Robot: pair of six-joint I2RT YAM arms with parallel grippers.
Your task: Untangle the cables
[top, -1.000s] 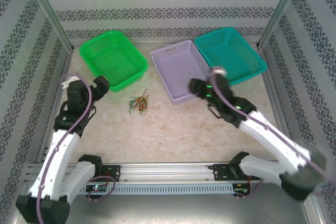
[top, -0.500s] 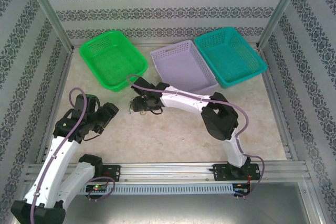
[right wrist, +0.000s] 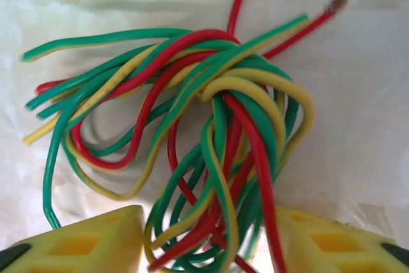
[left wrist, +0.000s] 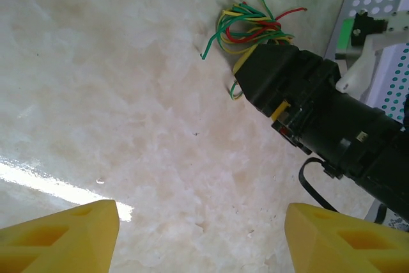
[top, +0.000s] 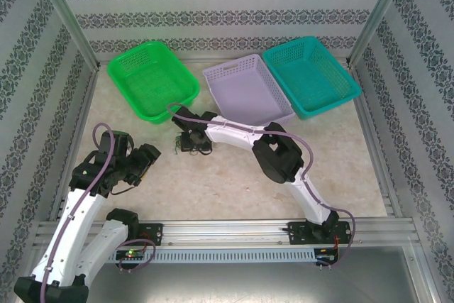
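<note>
The risk lies with the right gripper (right wrist: 209,238). Its yellow fingertips straddle the knotted lower part of the tangled bunch of thin red, green and yellow cables (right wrist: 204,126), where many strands cross. A close here would probably catch several wires at once. A pull would then likely drag the whole bunch across the pale marbled tabletop (left wrist: 96,94) or tighten the knot, not free one strand. With nothing pinning the other side, the bunch could also slide off toward the green plastic basket (top: 152,79) just beyond it.

The left gripper (left wrist: 201,238) hangs nearest the arm bases. Its jaws are spread wide with nothing between them, and it looks across bare table at the cables, well apart from them.

Farther out, the right gripper is down over the bunch. Its jaws are parted somewhat less widely, and the strands fill the gap between them. I cannot tell whether the fingers already press on the wires.

The cables lie on the table between the green basket and the lilac perforated basket (top: 248,94), with the teal basket (top: 310,76) farther right.
</note>
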